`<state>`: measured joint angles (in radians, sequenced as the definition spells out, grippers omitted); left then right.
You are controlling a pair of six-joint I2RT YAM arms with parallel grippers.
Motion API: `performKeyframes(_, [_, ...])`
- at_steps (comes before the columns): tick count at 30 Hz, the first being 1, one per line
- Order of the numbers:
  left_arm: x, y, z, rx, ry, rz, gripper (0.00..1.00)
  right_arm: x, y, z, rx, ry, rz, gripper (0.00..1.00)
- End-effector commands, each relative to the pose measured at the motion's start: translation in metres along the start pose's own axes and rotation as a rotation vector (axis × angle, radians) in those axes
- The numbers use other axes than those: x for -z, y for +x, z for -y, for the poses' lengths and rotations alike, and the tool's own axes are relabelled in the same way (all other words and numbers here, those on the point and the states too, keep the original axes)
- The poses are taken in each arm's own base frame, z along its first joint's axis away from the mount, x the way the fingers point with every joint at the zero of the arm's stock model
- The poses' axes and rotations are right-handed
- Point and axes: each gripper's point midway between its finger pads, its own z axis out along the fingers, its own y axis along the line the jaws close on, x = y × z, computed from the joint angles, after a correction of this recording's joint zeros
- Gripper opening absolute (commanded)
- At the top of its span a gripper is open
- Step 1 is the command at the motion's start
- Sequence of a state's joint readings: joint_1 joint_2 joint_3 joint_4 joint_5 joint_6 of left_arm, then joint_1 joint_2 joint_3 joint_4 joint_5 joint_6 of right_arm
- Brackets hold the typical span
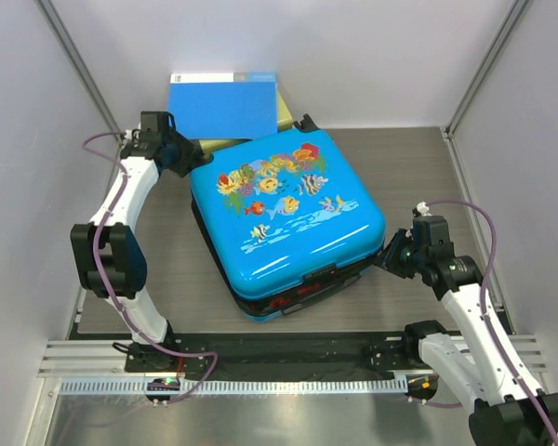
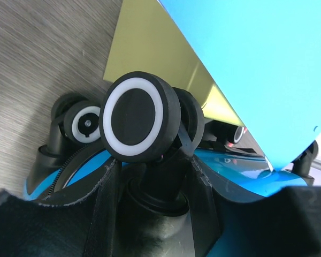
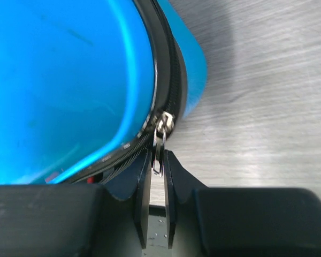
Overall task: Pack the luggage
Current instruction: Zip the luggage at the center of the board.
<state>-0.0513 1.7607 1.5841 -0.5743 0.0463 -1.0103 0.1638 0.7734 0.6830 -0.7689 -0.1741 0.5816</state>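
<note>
Blue folder (image 1: 221, 105) crowds the luggage (image 1: 288, 214) wheel (image 2: 138, 116) — left gripper (image 1: 193, 160) state unclear, right gripper (image 3: 156, 160) pinching zipper pull (image 3: 159, 143)

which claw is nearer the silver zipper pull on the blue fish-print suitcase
Right. The right claw straddles the silver metal zipper pull; the left claw is across the blue fish-print hard-shell suitcase, by its black wheels.

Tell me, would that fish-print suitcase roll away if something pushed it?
Probably not: the suitcase lies flat on the table, so its wheels point sideways and it would likely slide. Its glossy hard shell looks stiff and slippery.
</note>
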Motion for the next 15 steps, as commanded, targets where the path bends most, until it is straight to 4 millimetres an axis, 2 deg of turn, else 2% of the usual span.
performKeyframes(1, [0.047, -0.025, 0.066, 0.153, 0.227, 0.048, 0.0, 0.021, 0.005, -0.004, -0.01, -0.006, -0.007, 0.01])
performKeyframes(8, [0.066, -0.038, 0.071, 0.21, 0.277, 0.068, 0.0, 0.024, 0.01, -0.009, -0.041, -0.043, -0.006, 0.01])
performKeyframes(15, [0.078, -0.042, 0.076, 0.239, 0.307, 0.064, 0.0, 0.027, 0.011, -0.015, -0.077, -0.087, 0.011, 0.01])
